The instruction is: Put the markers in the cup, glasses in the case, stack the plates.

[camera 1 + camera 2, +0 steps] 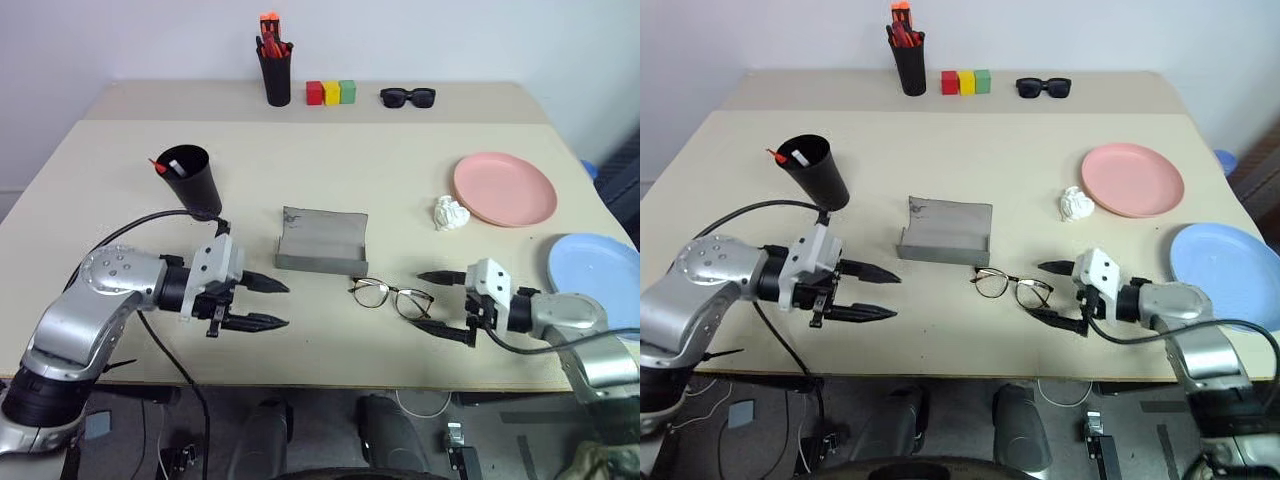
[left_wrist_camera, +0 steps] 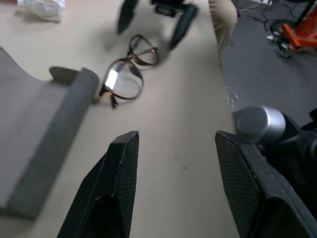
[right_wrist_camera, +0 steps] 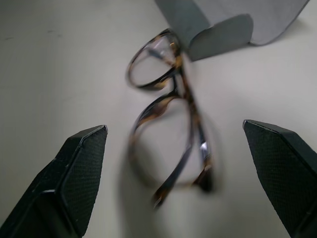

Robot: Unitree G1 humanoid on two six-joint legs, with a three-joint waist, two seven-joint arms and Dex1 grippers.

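The black cup (image 1: 192, 182) stands at the left with the markers (image 1: 168, 164) sticking out of its mouth, one white and one red-tipped. The grey case (image 1: 322, 241) lies open at the table's middle. The wire-framed glasses (image 1: 390, 297) rest on the table just in front of the case's right end. My right gripper (image 1: 420, 301) is open and points at the glasses from their right, a little short of the frame. My left gripper (image 1: 282, 305) is open and empty, left of the glasses and in front of the case. The pink plate (image 1: 505, 189) and blue plate (image 1: 597, 268) lie apart at the right.
A crumpled white paper (image 1: 451, 213) lies beside the pink plate. At the back stand a black pen holder (image 1: 275, 72) with orange-red pens, three coloured blocks (image 1: 331, 93) and black sunglasses (image 1: 408, 97). A black cable (image 1: 150, 330) hangs off the left arm.
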